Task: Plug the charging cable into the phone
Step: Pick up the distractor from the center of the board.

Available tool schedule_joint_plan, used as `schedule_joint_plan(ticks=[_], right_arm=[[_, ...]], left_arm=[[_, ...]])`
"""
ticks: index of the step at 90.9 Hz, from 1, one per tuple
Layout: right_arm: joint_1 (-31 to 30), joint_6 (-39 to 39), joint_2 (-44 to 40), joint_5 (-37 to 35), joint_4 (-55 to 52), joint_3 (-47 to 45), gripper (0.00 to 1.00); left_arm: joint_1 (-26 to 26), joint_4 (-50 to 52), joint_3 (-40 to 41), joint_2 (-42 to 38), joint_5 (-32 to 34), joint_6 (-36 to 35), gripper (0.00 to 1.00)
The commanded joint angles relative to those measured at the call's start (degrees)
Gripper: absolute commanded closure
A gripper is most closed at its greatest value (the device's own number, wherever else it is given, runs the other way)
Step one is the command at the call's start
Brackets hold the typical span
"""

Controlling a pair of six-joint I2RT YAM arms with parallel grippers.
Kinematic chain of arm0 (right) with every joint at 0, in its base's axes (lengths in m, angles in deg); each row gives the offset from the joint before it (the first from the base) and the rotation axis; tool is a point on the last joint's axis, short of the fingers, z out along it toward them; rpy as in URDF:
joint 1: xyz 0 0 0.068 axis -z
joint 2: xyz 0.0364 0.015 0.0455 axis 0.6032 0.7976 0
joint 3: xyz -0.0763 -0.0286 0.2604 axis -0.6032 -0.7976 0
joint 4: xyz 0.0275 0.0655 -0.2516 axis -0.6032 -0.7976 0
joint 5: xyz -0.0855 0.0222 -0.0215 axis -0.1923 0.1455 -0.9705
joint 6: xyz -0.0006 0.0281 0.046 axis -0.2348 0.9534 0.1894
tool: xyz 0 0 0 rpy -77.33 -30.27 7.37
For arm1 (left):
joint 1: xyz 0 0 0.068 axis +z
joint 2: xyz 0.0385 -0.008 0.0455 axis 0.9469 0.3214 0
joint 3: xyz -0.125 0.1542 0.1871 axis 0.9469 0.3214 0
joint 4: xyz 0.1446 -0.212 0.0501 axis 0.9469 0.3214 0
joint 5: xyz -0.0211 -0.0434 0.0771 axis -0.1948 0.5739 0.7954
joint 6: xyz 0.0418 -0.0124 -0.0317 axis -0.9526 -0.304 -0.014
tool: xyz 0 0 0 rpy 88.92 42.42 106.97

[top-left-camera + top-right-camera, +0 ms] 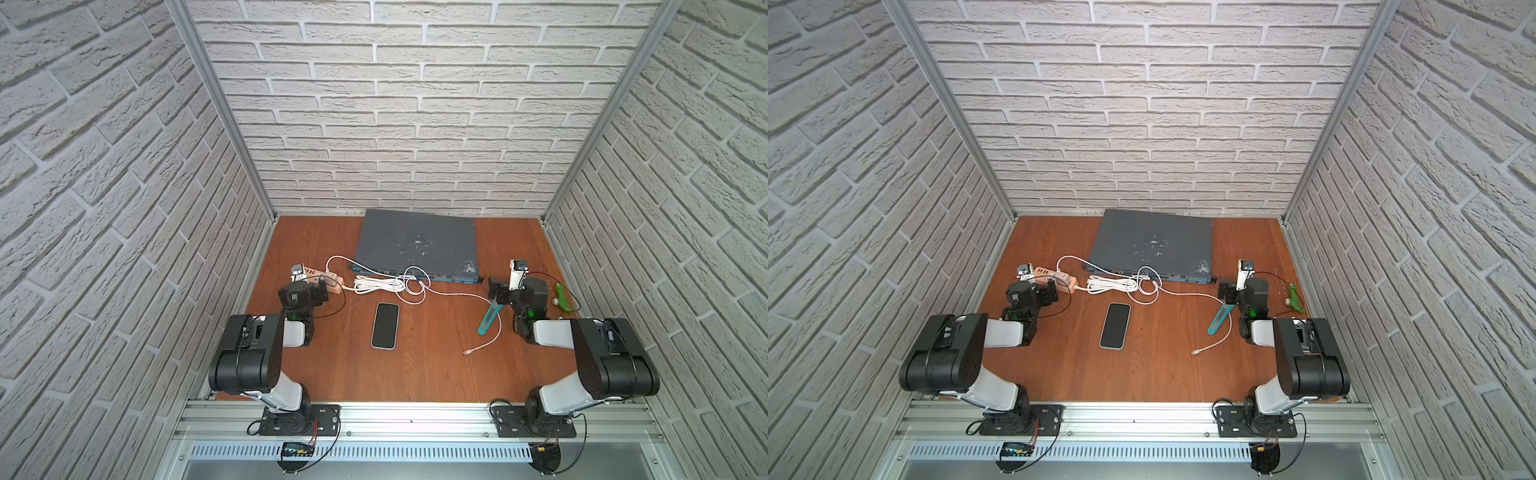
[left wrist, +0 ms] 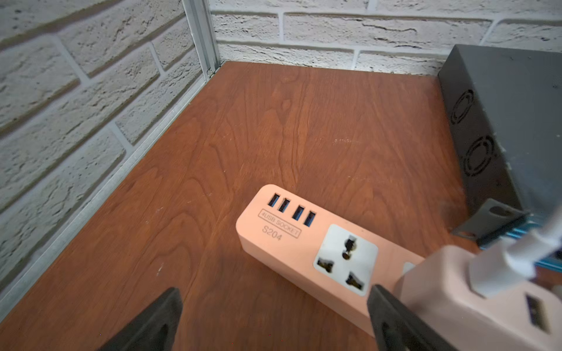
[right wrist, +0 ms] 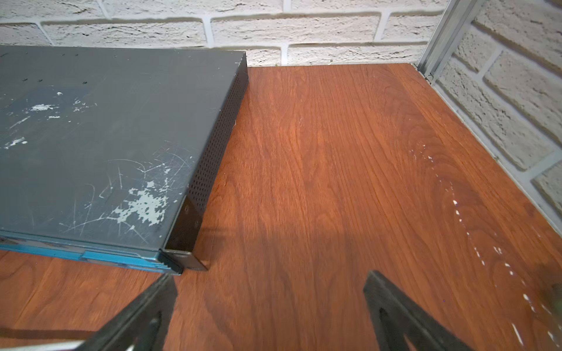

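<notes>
The left claw [image 2: 273,291] and right claw [image 3: 271,275] are shown spread, empty, cut off below; the plug of the cable [image 1: 483,344] is blurred.

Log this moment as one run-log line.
left jaws: open, empty, at power strip | right jaws: open, empty, beside grey box | phone: flat, screen up, unplugged | charging cable plug: loose on table, apart from phone

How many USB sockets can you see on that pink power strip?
4 USB sockets in one row at the end of the power strip, beside its white outlet. The plugged-in block may hide more.
</notes>
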Motion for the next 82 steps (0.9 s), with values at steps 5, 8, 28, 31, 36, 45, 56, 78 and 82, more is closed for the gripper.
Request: schedule_joint_plan(ticks=[5, 8, 28, 31, 36, 45, 56, 78, 82], right_arm=[[0.1, 0.7, 0.3, 0.6, 1.1, 1.0, 0.01], [0.1, 0.7, 0.3, 0.6, 1.1, 0.9, 0.01], [0.2, 0.7, 0.4, 0.7, 0.9, 1.1, 0.01], [0.2, 0.7, 0.4, 0.7, 0.9, 1.1, 0.01], [0.2, 0.7, 0.4, 0.7, 0.9, 1.2, 0.01], [0.2, 0.7, 0.3, 0.6, 0.9, 1.1, 0.01], [-0.2, 2.6, -2.2, -5.0, -6.4, 4.5, 0.01], [-0.7, 16.7, -1.8, -8.8, -61.4, 38.2, 0.01], [-0.9, 16.3, -2.2, -2.5, -62.2, 38.6, 0.01]], left_arm=[[0.1, -3.1, -0.9, -0.1, -0.6, 0.3, 0.02], [0.1, -3.1, -0.9, 0.0, -0.6, 0.3, 0.02], [0.2, -3.1, -0.9, 0.0, -0.7, 0.3, 0.02], [0.2, -3.1, -0.9, 0.0, -0.7, 0.3, 0.02], [0.2, -3.1, -0.9, 0.0, -0.7, 0.3, 0.02], [0.2, -3.0, -0.9, -0.1, -0.6, 0.3, 0.02], [-0.6, -0.3, -2.0, -1.7, 2.6, 0.4, 0.02], [-3.6, 63.4, -37.5, -1.3, 20.1, 15.8, 0.02], [-4.1, 69.7, -41.3, -0.2, 17.0, 17.1, 0.02]])
